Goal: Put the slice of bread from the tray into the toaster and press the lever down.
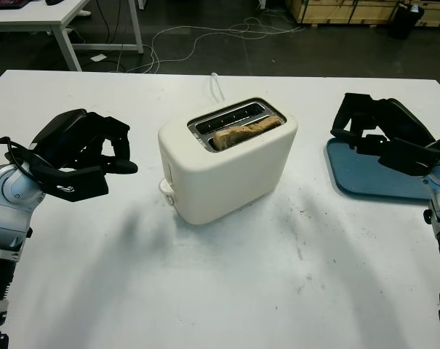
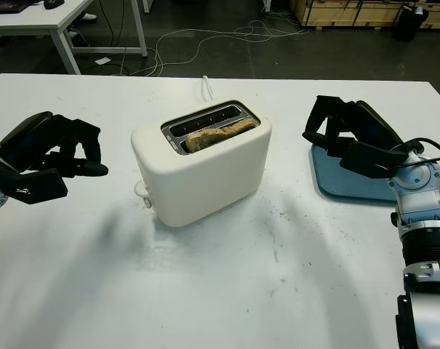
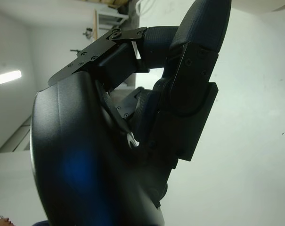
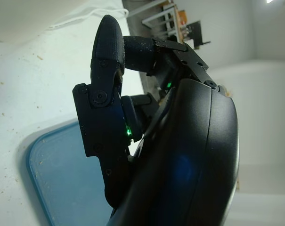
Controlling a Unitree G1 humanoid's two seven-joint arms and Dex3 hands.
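A cream toaster [image 1: 227, 156] stands in the middle of the white table [image 1: 227, 291]. A slice of bread [image 1: 245, 132] sits in its nearer slot, its top edge level with the slot's rim. The toaster's white lever knob [image 1: 166, 187] shows low on its left end. The blue tray [image 1: 372, 178] lies at the right with nothing on it. My right hand [image 1: 350, 134] hovers over the tray's near-left part, closed; the tray [image 4: 52, 174] also lies beneath it in the right wrist view. My left hand [image 1: 121, 156] hangs closed to the left of the toaster, a short gap away.
A white cord [image 1: 218, 86] runs from behind the toaster to the table's far edge. Crumbs [image 1: 300, 247] dot the table in front of the toaster. Beyond the table are floor cables [image 1: 205, 36] and another white table [image 1: 52, 18].
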